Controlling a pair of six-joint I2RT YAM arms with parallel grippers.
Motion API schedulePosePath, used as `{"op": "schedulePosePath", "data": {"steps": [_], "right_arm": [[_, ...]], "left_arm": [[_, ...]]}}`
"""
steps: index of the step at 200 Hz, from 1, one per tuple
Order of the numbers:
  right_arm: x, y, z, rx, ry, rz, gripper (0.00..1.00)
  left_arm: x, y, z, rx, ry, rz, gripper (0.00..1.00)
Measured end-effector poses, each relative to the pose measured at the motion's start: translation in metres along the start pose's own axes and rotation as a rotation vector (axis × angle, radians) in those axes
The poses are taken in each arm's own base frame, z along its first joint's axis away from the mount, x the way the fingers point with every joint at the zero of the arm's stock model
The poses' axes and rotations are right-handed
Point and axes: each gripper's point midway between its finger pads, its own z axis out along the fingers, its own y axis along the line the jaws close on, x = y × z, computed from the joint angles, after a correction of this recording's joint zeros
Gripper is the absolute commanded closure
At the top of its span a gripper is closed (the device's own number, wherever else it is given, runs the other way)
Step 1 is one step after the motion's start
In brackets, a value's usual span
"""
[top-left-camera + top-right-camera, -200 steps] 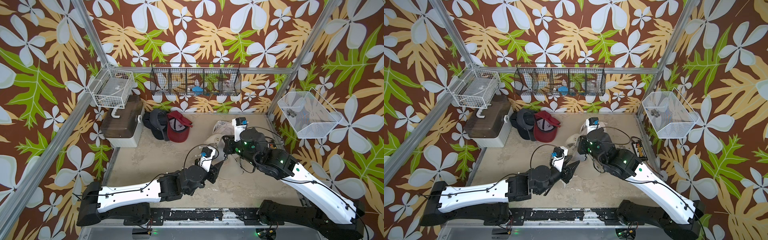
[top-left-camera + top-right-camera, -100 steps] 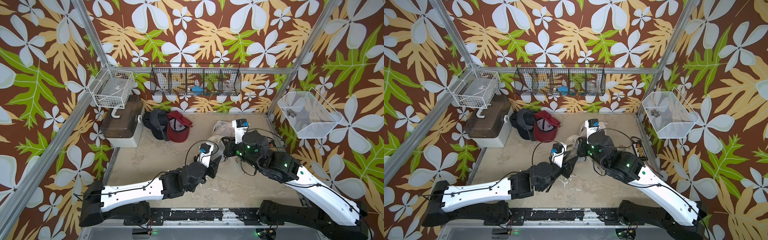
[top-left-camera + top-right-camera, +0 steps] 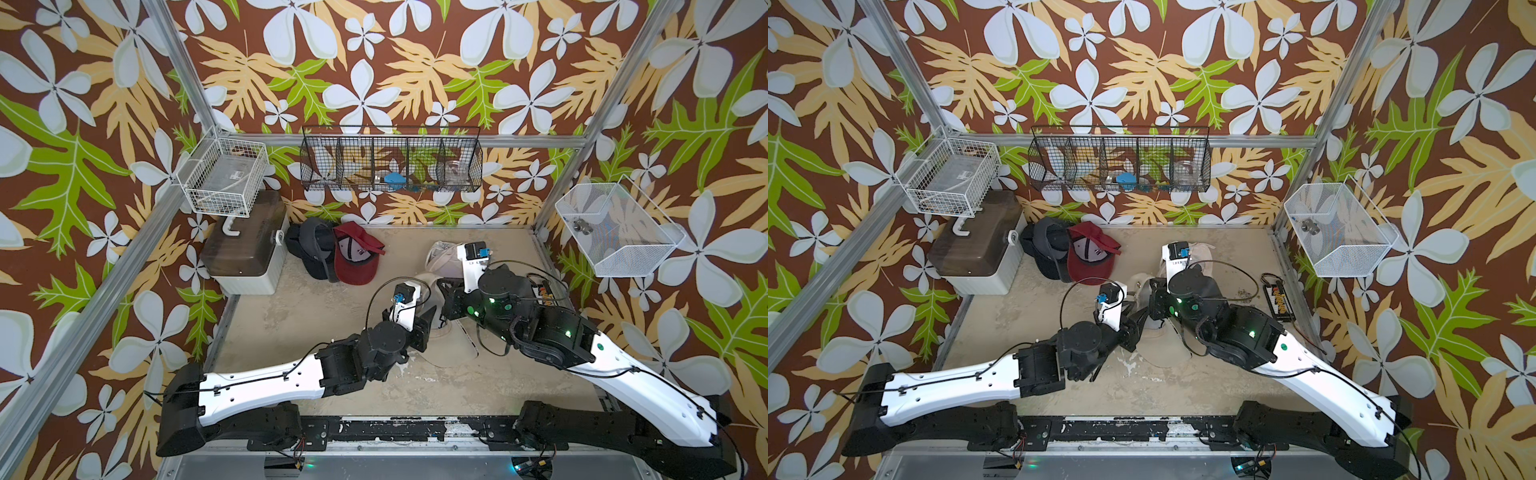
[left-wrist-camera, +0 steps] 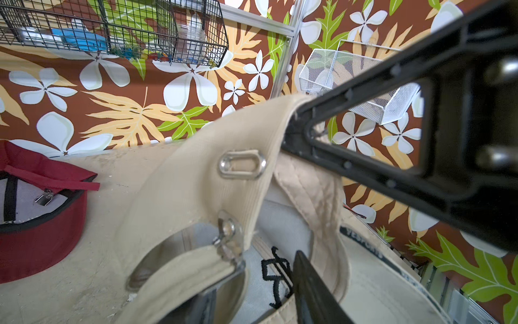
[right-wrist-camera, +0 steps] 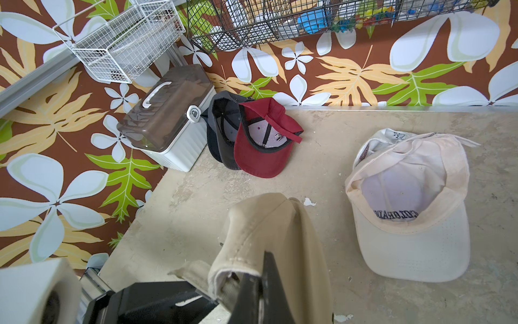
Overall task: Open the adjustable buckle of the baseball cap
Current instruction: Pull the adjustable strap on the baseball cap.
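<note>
The right hand pinches the tan cap as the spread left hand flanks its buckle, where a misjudged squeeze may grab fabric.

Matt beige cloth cap, shiny metal buckle, rough scuffed tabletop

Your beige fabric baseball cap carries a silver metal buckle and black stitching inside. You also see a dark-red fabric cap, a charcoal fabric cap, a cream fabric cap lettered navy, and brown wallpaper with white flowers, green and tan leaves.
</note>
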Motion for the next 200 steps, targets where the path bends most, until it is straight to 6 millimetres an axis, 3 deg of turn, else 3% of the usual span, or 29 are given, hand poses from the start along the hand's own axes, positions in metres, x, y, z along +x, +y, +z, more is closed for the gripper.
{"op": "schedulePosePath", "data": {"steps": [50, 127, 200], "right_arm": [[0.001, 0.005, -0.003, -0.017, 0.002, 0.002, 1.00], [-0.004, 0.005, -0.011, -0.021, -0.024, 0.007, 1.00], [0.020, -0.011, -0.001, 0.031, 0.001, -0.041, 1.00]], "left_arm": [[0.001, 0.010, 0.000, -0.024, -0.002, 0.001, 0.65], [-0.006, 0.011, -0.004, -0.021, -0.014, -0.012, 0.90], [-0.021, 0.015, -0.020, -0.005, -0.035, -0.029, 0.93]]}}
